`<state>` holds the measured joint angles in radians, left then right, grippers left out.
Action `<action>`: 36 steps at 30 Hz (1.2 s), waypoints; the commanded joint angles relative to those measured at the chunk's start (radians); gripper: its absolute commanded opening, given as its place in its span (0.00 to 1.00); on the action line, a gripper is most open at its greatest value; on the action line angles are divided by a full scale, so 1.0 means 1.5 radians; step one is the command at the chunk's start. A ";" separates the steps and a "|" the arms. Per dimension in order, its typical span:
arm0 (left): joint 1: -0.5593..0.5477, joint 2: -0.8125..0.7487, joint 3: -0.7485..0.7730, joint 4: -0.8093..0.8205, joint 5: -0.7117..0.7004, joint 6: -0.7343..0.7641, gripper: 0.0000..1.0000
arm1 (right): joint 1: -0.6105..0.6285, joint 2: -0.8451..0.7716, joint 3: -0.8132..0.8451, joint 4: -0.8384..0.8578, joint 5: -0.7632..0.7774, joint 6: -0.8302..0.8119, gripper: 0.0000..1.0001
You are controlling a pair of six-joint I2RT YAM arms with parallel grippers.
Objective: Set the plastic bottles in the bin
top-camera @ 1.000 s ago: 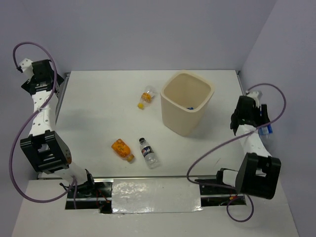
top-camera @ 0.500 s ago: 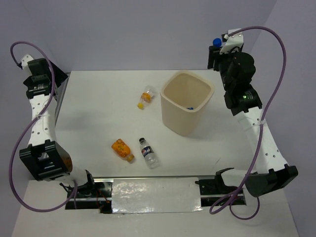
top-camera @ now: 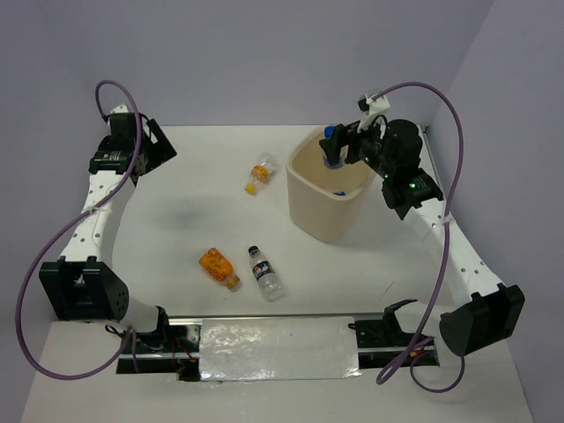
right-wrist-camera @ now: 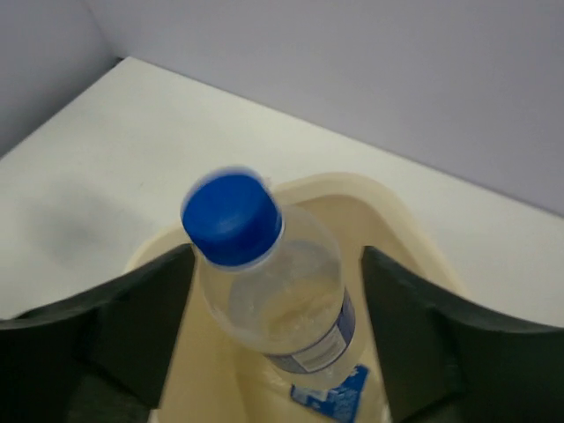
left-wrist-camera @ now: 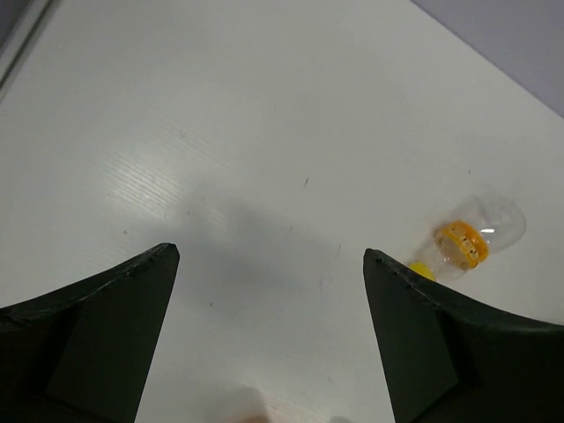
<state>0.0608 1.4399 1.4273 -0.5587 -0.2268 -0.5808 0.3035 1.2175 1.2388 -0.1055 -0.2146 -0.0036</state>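
The cream bin point(top-camera: 304, 189) stands at the back right of the table. My right gripper point(top-camera: 339, 145) is over its rim, jaws wide open. A clear blue-capped bottle point(right-wrist-camera: 273, 282) sits loose between the fingers, cap blurred, above the bin's inside point(right-wrist-camera: 397, 211). An orange-filled bottle point(top-camera: 218, 266) and a clear dark-capped bottle point(top-camera: 265, 273) lie at the front middle. A clear bottle with a yellow-orange cap point(top-camera: 260, 173) lies left of the bin; it also shows in the left wrist view point(left-wrist-camera: 471, 238). My left gripper point(top-camera: 154, 145) is open and empty above the back left table point(left-wrist-camera: 269, 256).
A blue-labelled item point(right-wrist-camera: 330, 401) lies at the bottom of the bin. Walls close the table at the back and the right. A taped metal strip point(top-camera: 278, 344) runs along the front edge between the arm bases.
My right arm swung up from the right side, carrying the blue-capped bottle, and now hangs over the bin with jaws open. My left arm moved right, out over the table.
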 commanded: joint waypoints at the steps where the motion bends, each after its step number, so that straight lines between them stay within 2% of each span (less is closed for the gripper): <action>1: -0.020 -0.002 0.002 -0.046 0.004 0.000 0.99 | 0.001 -0.028 -0.005 0.035 -0.026 0.030 0.89; 3: -0.025 -0.004 -0.002 -0.067 0.010 -0.011 0.99 | 0.001 -0.026 -0.007 0.030 -0.027 0.031 1.00; 8: -0.035 -0.026 -0.028 -0.104 0.011 -0.024 0.99 | 0.000 -0.026 -0.005 0.042 -0.022 0.024 1.00; 10: -0.046 -0.030 -0.033 -0.122 0.020 -0.029 0.99 | 0.001 -0.032 -0.007 0.063 0.012 0.021 1.00; 14: -0.096 -0.036 -0.053 -0.210 0.019 -0.051 0.99 | 0.001 -0.050 -0.013 0.091 0.139 0.078 1.00; 15: -0.107 -0.042 -0.055 -0.229 0.012 -0.059 0.99 | -0.001 -0.051 -0.012 0.078 0.232 0.100 1.00; 16: -0.131 -0.047 -0.057 -0.247 0.005 -0.066 0.99 | -0.003 -0.051 -0.010 0.074 0.268 0.127 1.00; 20: -0.175 -0.086 -0.102 -0.312 0.002 -0.116 0.99 | -0.030 -0.040 0.030 0.002 0.295 0.148 1.00; 26: -0.249 -0.166 -0.210 -0.312 0.037 -0.194 0.99 | -0.063 -0.023 0.063 -0.085 0.411 0.187 1.00; 31: -0.337 -0.165 -0.273 -0.260 0.040 -0.269 0.99 | -0.117 -0.044 0.036 -0.104 0.397 0.253 1.00; 36: -0.387 -0.147 -0.304 -0.211 0.018 -0.315 0.99 | -0.136 -0.051 0.018 -0.127 0.347 0.228 1.00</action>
<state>-0.4965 1.2095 0.9817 -0.9409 -0.1787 -0.9749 0.1074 1.1774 1.2781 -0.2653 0.3336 0.3332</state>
